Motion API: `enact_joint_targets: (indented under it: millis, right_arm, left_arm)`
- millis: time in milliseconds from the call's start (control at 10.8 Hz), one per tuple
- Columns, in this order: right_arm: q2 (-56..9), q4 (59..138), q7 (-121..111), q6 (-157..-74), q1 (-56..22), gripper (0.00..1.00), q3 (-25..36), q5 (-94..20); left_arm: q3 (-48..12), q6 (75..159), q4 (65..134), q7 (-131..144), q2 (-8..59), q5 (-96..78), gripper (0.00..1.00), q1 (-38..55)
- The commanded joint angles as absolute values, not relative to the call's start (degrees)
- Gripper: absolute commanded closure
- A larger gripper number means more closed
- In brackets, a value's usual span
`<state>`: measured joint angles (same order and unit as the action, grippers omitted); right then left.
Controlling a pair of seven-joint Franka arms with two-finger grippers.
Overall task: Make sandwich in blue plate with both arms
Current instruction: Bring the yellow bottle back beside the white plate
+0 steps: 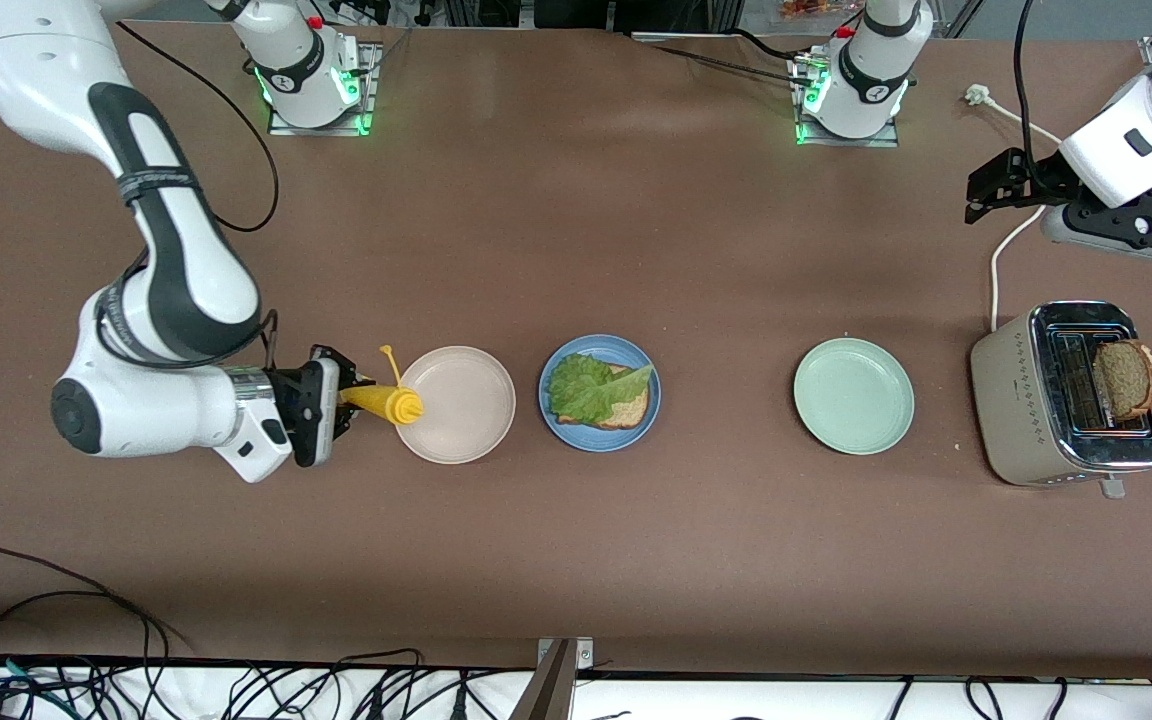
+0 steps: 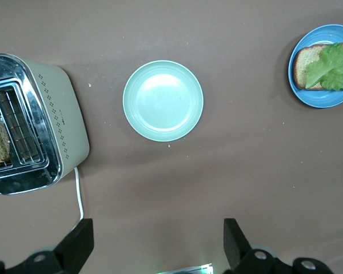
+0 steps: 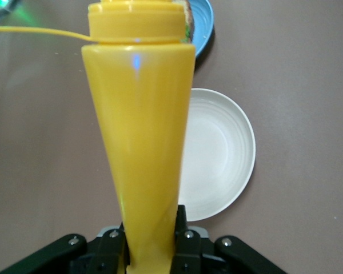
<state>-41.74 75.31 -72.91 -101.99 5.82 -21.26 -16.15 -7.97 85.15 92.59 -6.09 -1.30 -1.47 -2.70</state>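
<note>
The blue plate [image 1: 597,444] sits mid-table with one bread slice [image 1: 633,411] on it and a lettuce leaf [image 1: 588,389] on the slice. In the left wrist view the same plate [image 2: 323,102], slice [image 2: 303,64] and leaf [image 2: 335,65] show. A second bread slice [image 1: 1127,378] stands in the toaster [image 1: 1009,398]. My right gripper [image 1: 346,396] is shut on a yellow squeeze bottle [image 1: 388,402] held sideways, its cap over the beige plate's [image 1: 461,440] edge. My left gripper [image 1: 986,192] hangs open and empty over the table by the toaster.
A pale green plate [image 1: 853,396] lies between the blue plate and the toaster. The toaster's white cord [image 1: 998,255] runs toward the left arm's base. Cables lie along the table edge nearest the front camera [image 1: 56,640].
</note>
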Motion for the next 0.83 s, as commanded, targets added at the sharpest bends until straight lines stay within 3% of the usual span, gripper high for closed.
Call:
enact_joint_targets:
  millis: [0, 277, 739]
  right_arm:
    - [-45.25, 75.32, -84.52, -98.27, 11.76, 1.0, -23.2, -22.31]
    - [-49.73, 72.69, -94.36, -93.71, 15.28, 1.0, -23.2, -25.65]
    - [-58.6, 69.1, -108.16, -93.6, 20.47, 1.0, -27.32, -26.02]
  left_arm:
    - [-8.26, 83.76, 90.88, -5.8, -0.79, -0.18, 0.0, -2.72]
    - [-8.26, 83.76, 90.88, -5.8, -0.79, -0.18, 0.0, -2.72]
    - [-8.26, 83.76, 90.97, -5.8, -0.79, -0.09, 0.0, -2.72]
